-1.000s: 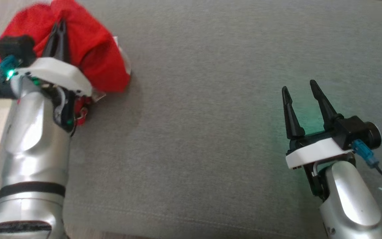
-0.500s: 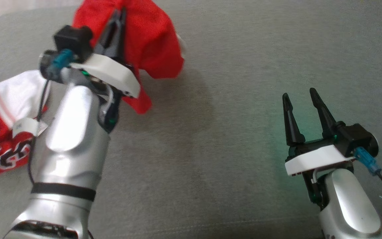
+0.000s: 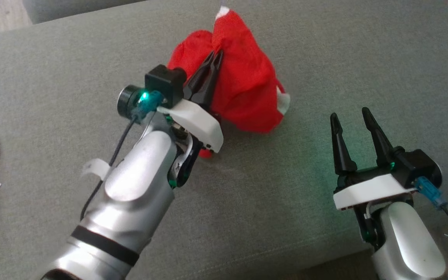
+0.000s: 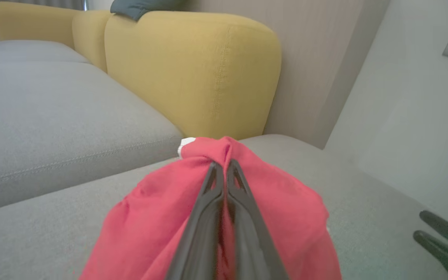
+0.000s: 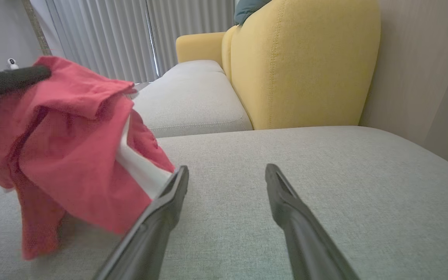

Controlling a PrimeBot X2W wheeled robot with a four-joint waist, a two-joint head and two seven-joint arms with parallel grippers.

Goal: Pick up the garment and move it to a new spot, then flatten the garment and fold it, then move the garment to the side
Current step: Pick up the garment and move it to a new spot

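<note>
Grey fabric sofa seat [image 3: 266, 202]: left gripper [image 3: 216, 56] pinches bunched red cloth garment [image 3: 243, 89]. It looks limp and light, so best taken at a hem. Right gripper [image 3: 349, 112] spread, near garment.

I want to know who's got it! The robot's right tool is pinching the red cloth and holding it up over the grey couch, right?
Not quite: it's the left tool that is pinching the red cloth and holding it up over the grey couch. The left wrist view shows its fingers shut on the fabric. The right tool is open and holds nothing.
</note>
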